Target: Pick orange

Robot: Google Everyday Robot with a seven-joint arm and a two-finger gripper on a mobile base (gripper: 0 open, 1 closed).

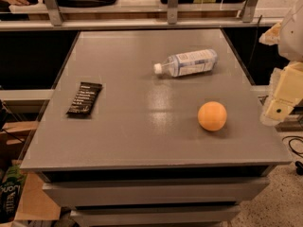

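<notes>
I see the grey table (142, 136) beside my gripper (282, 100), which hangs just off its edge, fully open; the orange (212, 116) sits near it, untouched; I judge this the approach; next, swing in over the fruit and descend.

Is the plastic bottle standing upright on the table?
No, the bottle lies on its side on the table, while the gripper hangs off the table at the right of the view, apart from the orange.
</notes>
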